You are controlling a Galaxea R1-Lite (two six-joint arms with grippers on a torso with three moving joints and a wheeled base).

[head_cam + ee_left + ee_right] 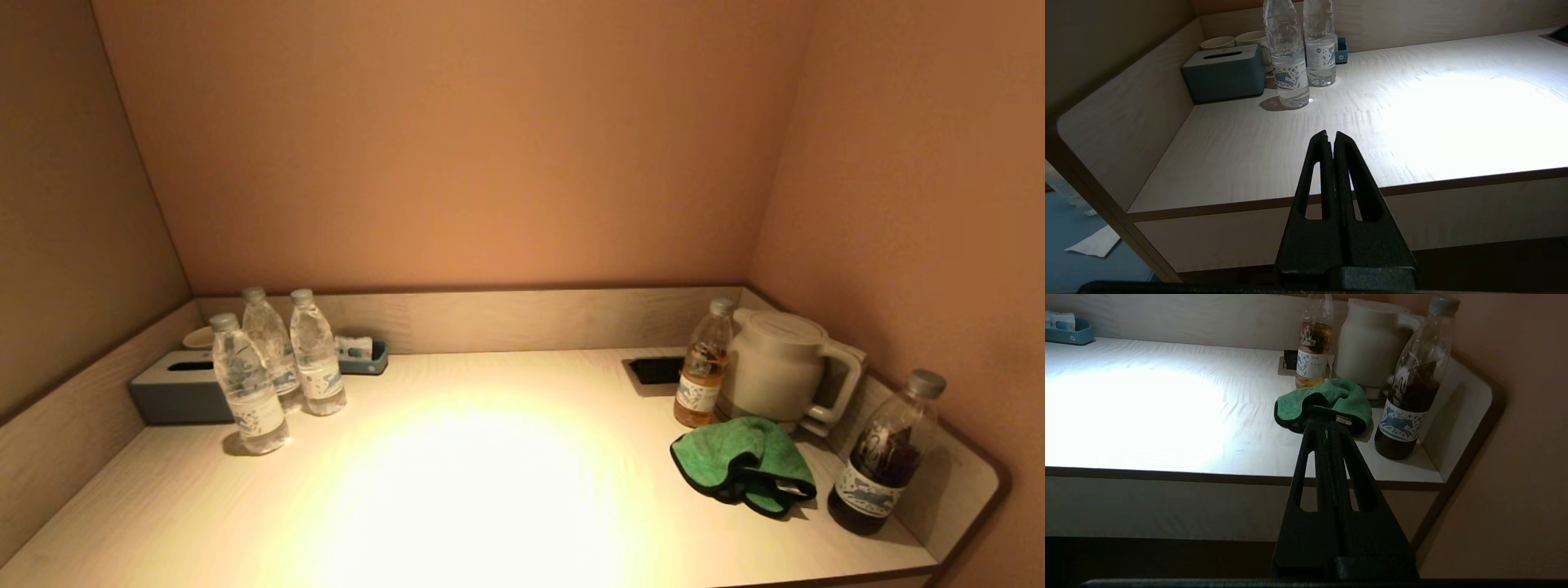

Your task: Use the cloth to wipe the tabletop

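Note:
A crumpled green cloth (739, 461) with a dark border lies on the pale wooden tabletop (490, 490) at the right, between a white kettle and a dark bottle. It also shows in the right wrist view (1331, 398). My right gripper (1327, 422) is shut and empty. It hangs in front of the table's front edge and points toward the cloth without touching it. My left gripper (1330, 134) is shut and empty, in front of the table's left front edge (1249, 206). Neither gripper shows in the head view.
Three water bottles (249, 392), a grey tissue box (175, 392) and a small tray (363, 355) stand at the back left. A white kettle (775, 367), an amber bottle (702, 376), a dark bottle (886, 457) and a socket recess (657, 371) are at the right. Low walls rim the back and both sides of the table.

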